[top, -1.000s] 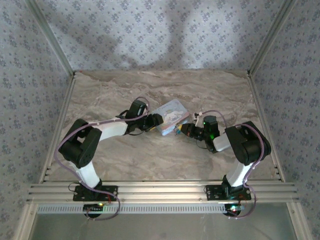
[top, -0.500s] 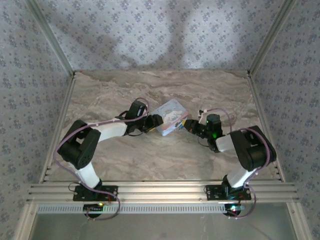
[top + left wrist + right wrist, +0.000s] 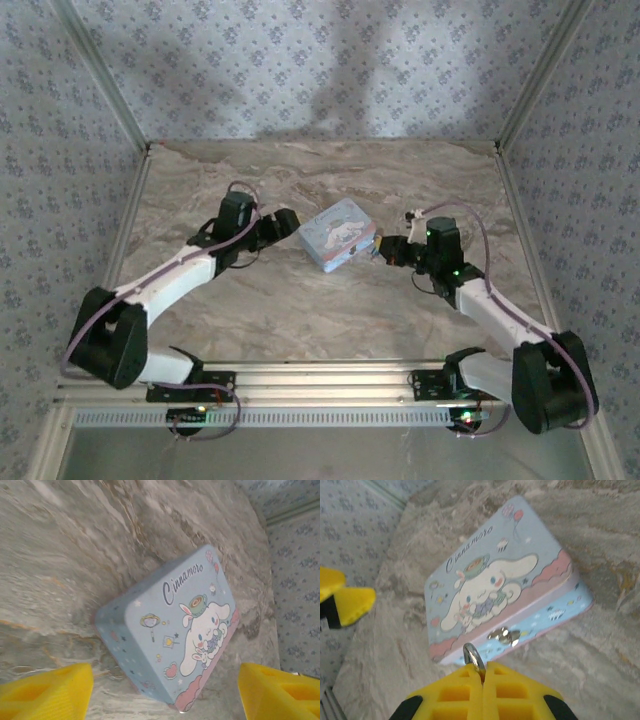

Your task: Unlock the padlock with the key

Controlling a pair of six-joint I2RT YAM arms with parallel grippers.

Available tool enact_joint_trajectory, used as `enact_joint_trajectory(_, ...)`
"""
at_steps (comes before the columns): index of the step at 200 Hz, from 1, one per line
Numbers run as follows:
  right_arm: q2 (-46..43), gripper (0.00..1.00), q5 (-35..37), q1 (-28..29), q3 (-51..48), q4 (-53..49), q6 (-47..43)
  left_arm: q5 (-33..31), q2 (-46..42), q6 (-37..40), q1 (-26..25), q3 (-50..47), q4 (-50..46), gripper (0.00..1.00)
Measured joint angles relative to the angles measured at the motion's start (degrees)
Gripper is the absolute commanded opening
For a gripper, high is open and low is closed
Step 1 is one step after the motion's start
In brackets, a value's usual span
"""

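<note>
My right gripper is shut just off the right corner of the pale blue picture tin. A silvery shackle loop of the padlock pokes out between its yellow fingers, and the padlock's body hangs below the fingertips. The tin's side facing it carries a small shiny metal clasp. My left gripper stands open a little left of the tin, its fingers spread wide and apart from it, nothing between them. The key is out of view.
The tin lies flat near the middle of the marble-patterned table. Patterned walls with metal frame posts close in the back and both sides. Bare tabletop lies behind and in front of the tin.
My left gripper has drawn back leftward off the tin and opened wider. The right gripper, still shut, has shifted a little to the right, away from the tin's side. The tin stays put.
</note>
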Motion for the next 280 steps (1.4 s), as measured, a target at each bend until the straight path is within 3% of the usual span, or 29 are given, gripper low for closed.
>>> enact_joint_trajectory(36,-3.08,0.03,0.39,3.19,1.27,-15.52,-3.06,-5.81,-9.35,2.38,3.52,-6.43,0.09,0.90)
enact_joint_trajectory(75,-1.31,0.03,0.42,6.73,1.27,-24.85,-3.30,-11.93,-18.67,4.74,5.46,-8.74,-0.57,0.98)
enact_joint_trajectory(109,6.67,0.03,0.13,10.25,2.08,-26.43,-3.28,-15.04,-23.65,5.16,7.65,-10.91,-0.96,0.98)
enact_joint_trajectory(174,21.57,0.06,-2.86,14.64,7.63,-21.05,-2.43,-15.91,-24.15,5.14,8.41,-11.78,-3.69,0.98)
enact_joint_trajectory(234,25.88,0.39,-3.43,15.28,8.98,-16.48,-0.11,-15.91,-24.15,5.35,9.38,-11.78,-3.89,0.98)
enact_joint_trajectory(280,15.87,0.54,1.01,10.99,8.98,-18.80,-1.31,-16.04,-24.15,6.32,10.12,-11.41,-5.49,0.98)
